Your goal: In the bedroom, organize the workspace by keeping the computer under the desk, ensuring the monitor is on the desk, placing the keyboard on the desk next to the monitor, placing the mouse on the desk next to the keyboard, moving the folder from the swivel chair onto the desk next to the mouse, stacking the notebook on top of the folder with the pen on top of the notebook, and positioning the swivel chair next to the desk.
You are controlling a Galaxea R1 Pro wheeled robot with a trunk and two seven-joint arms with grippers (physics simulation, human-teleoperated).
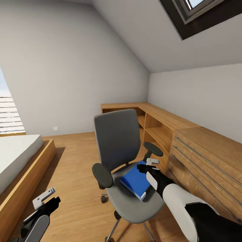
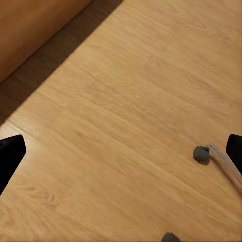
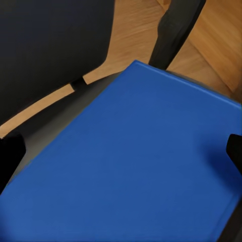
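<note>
Seat-borne folder (image 3: 146, 166) lies between spread right jaws.

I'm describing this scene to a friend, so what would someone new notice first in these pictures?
First the swivel chair in the middle of the wood floor, its grey front turned to the camera, with the bright blue folder lying flat on its seat. The right gripper hangs just over the folder, fingers spread. Around it, a dark-framed skylight cuts the sloped ceiling, and a light wood cabinet runs along the right wall.
</note>
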